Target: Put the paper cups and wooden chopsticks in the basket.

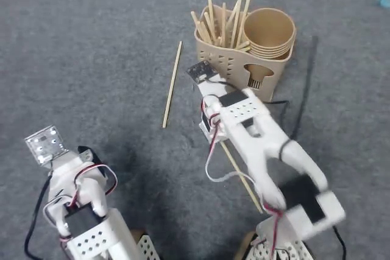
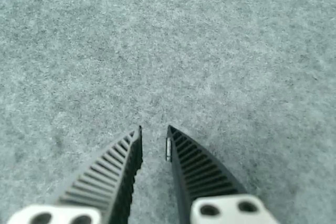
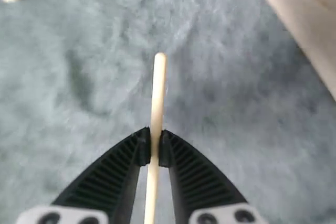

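The right tool (image 3: 151, 135) is clamped on a wooden chopstick (image 3: 157, 87) just short of the basket (image 1: 228, 65), where the paper cups (image 1: 268, 28) sit stacked. The stick is light, stiff and smooth, so it is likely to swivel in a pinch. A hold nearer its middle would steady it. The high view adds its long tail under the arm and a loose chopstick (image 1: 172, 83) on the surface (image 1: 91, 59). The left tool (image 2: 154, 132) hangs narrowly open and empty.

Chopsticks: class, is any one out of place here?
Yes. One loose chopstick lies flat on the grey mat, apart from the basket where the others stand. A second chopstick sits clamped in the right gripper.
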### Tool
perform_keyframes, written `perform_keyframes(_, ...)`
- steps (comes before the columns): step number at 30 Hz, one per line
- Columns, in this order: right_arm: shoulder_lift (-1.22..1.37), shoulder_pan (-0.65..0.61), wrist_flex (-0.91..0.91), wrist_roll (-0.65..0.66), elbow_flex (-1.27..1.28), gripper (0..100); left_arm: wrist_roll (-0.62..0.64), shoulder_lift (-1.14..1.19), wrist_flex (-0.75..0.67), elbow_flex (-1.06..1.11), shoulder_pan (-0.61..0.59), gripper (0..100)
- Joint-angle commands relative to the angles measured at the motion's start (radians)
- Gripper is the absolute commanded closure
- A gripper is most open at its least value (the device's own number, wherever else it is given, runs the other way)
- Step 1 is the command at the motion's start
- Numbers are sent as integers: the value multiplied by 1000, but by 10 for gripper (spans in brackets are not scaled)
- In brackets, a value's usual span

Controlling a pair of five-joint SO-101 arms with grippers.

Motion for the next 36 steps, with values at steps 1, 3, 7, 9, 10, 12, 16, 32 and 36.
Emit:
perform_keyframes(1, -252, 5, 127, 14, -51, 991, -12, -18, 0, -5, 0, 930)
perform_keyframes(3, -366, 5, 196, 14, -51, 991, -12, -18, 0, -5, 0, 930)
perform_keyframes(7, -584, 5, 317, 14, -43, 991, -12, -18, 0, -5, 0, 930)
perform_keyframes(9, -680, 7, 340, 14, 3, 991, -12, -18, 0, -5, 0, 930)
perform_keyframes(10, -728, 7, 338, 14, 43, 991, -12, -18, 0, -5, 0, 930)
perform_keyframes(12, -808, 7, 320, 14, 143, 991, -12, -18, 0, -5, 0, 930)
perform_keyframes(16, -963, 13, 166, 14, 384, 991, -12, -18, 0, -5, 0, 930)
perform_keyframes(32, -1244, 77, -997, -127, 482, 991, -12, -18, 0, -5, 0, 930)
perform_keyframes(36, -1084, 125, -1323, -213, 457, 989, -12, -18, 0, -5, 0, 930)
